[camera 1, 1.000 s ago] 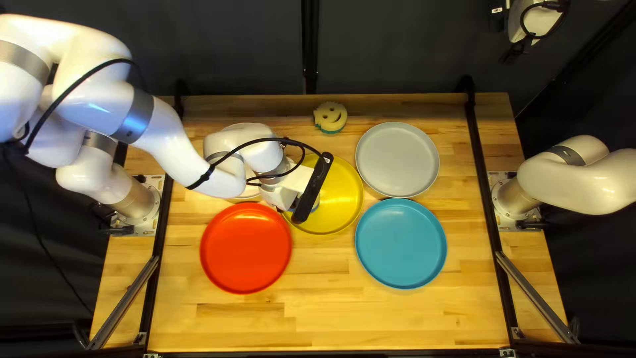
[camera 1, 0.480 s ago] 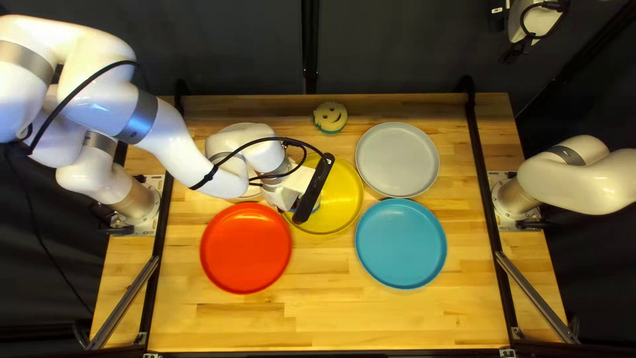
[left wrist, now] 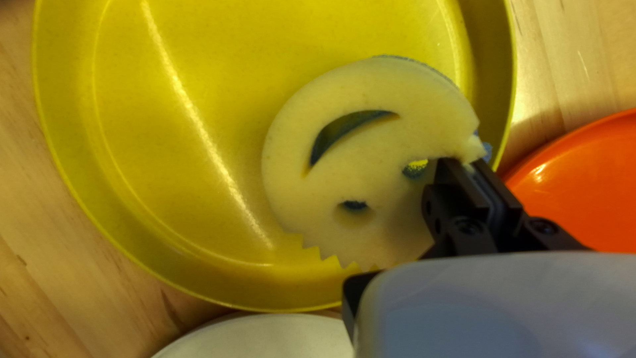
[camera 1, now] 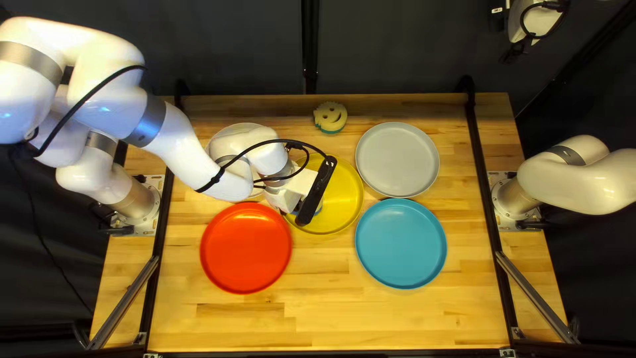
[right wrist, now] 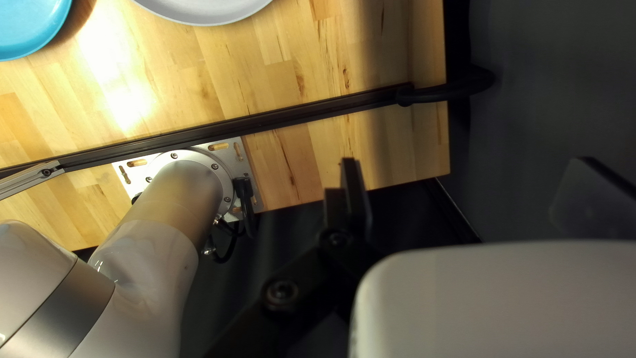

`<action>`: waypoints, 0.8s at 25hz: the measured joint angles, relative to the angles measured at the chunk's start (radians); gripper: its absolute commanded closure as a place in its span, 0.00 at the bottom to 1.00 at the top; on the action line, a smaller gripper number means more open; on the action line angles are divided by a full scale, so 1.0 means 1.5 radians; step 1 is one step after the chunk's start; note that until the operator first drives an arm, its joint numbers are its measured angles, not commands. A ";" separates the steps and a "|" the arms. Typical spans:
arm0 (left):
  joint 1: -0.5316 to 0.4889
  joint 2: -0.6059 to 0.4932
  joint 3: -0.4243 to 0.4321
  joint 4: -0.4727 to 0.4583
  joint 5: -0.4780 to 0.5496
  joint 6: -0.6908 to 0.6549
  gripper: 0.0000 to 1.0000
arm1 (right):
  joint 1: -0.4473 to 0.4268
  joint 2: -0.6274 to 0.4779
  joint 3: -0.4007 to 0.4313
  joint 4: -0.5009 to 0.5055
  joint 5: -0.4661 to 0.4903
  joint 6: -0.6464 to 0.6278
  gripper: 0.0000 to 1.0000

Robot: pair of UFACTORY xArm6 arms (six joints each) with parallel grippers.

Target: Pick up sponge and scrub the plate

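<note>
In the top left view my left gripper [camera 1: 306, 196] is over the yellow plate [camera 1: 346, 199], its fingertips hidden beneath its housing. From the left wrist, the left gripper [left wrist: 472, 169] is shut on the edge of a round smiley sponge [left wrist: 371, 159], pale yellow above with a blue underside. That sponge lies over the yellow plate [left wrist: 165, 132]; whether it touches the plate I cannot tell. High at the right of the top left view is my right gripper [camera 1: 530, 30]; in its wrist view the right gripper [right wrist: 467, 189] has its fingers wide apart, nothing between them.
A second smiley sponge [camera 1: 330, 117] lies near the table's far edge. Around the yellow plate are a red plate [camera 1: 246, 248], a blue plate [camera 1: 401, 243], a grey plate [camera 1: 397, 160] and a whitish plate [camera 1: 233, 128] partly under my left arm. Dark rails run along both table sides.
My left arm's upper links have shifted slightly rightward, and its gripper has turned or moved a little over the yellow plate. The right arm and the plates stay where they were.
</note>
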 measured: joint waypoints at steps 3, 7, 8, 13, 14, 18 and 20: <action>0.023 0.001 0.000 -0.018 0.006 0.037 1.00 | 0.000 0.000 0.000 0.000 0.000 0.000 0.00; 0.051 0.006 -0.001 -0.042 0.014 0.081 1.00 | 0.000 0.000 0.000 0.000 0.000 0.000 0.00; 0.057 0.008 -0.002 -0.046 0.015 0.091 1.00 | 0.000 0.000 0.000 0.000 0.000 0.000 0.00; 0.078 0.019 -0.010 -0.066 0.020 0.131 1.00 | 0.000 0.000 0.000 0.000 0.000 0.000 0.00; 0.076 0.020 -0.011 -0.067 0.020 0.133 1.00 | 0.000 0.000 0.000 0.000 0.000 0.000 0.00; 0.058 0.029 -0.013 -0.079 0.013 0.131 1.00 | 0.000 0.000 0.000 0.000 0.000 0.000 0.00; 0.047 0.037 -0.016 -0.089 0.009 0.133 1.00 | 0.000 0.000 0.000 0.000 0.000 0.000 0.00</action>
